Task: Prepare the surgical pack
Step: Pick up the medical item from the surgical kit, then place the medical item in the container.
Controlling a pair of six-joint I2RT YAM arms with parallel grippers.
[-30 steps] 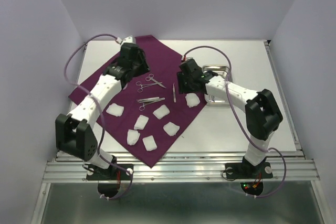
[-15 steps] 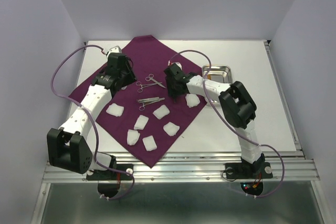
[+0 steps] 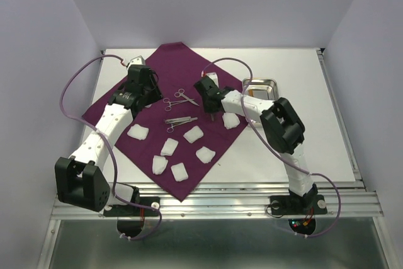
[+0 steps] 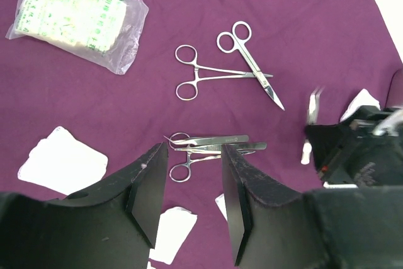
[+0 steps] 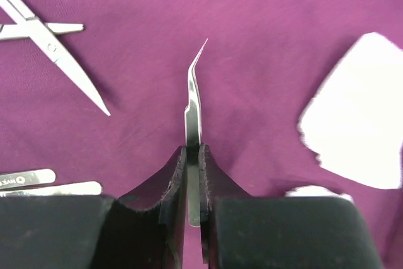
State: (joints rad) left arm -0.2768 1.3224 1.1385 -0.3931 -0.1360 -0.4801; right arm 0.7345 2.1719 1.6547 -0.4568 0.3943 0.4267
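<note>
Lying spread diamond-wise at centre-left of the top view, large maroon fabric surgical pack (image 3: 182, 64) carries white gauze pads (image 3: 193, 134) and steel scissors (image 4: 252, 61) (nothing folded yet; wrapping remains, I judge). Clamped tight in right gripper (image 5: 192, 174): slim curved steel tweezers (image 5: 192, 99). Empty left gripper (image 4: 192, 155) hovers half-open. Cloth's right corner nears shiny rectangular steel tray (image 3: 261, 84); white tabletop (image 3: 302, 61) beyond offers swing room.

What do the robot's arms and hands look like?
The left arm and right arm are white tubes with chunky black joints. A thin purple cable loops along each. The left hand and right hand are black, each with two flat wedge-shaped fingers.
</note>
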